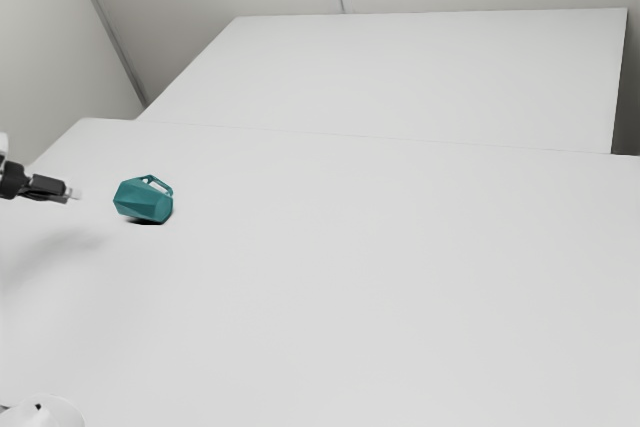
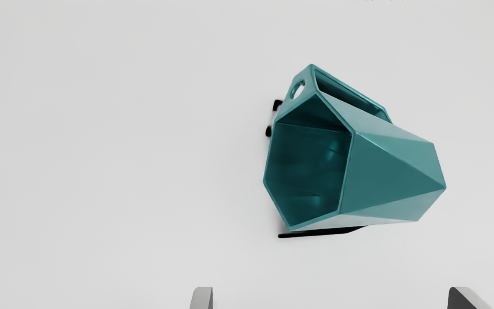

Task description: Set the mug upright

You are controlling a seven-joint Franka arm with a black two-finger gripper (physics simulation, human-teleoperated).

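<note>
At the exterior view's left edge the black gripper (image 1: 74, 194) reaches in above the table, a short gap away from the teal faceted mug (image 1: 143, 201). The mug lies on its side, its handle toward the exterior view's upper right. In the wrist view, the mug (image 2: 386, 174) shows its hollow mouth and a handle along its flank. The fingers of the gripper (image 2: 330, 298) stand wide apart there, with nothing held between them; the mug lies beyond their tips.
A white table (image 1: 380, 277) stretches beneath the mug, with another white surface (image 1: 400, 77) behind it. A white rounded object (image 1: 45, 413) stands at the exterior view's lower left corner.
</note>
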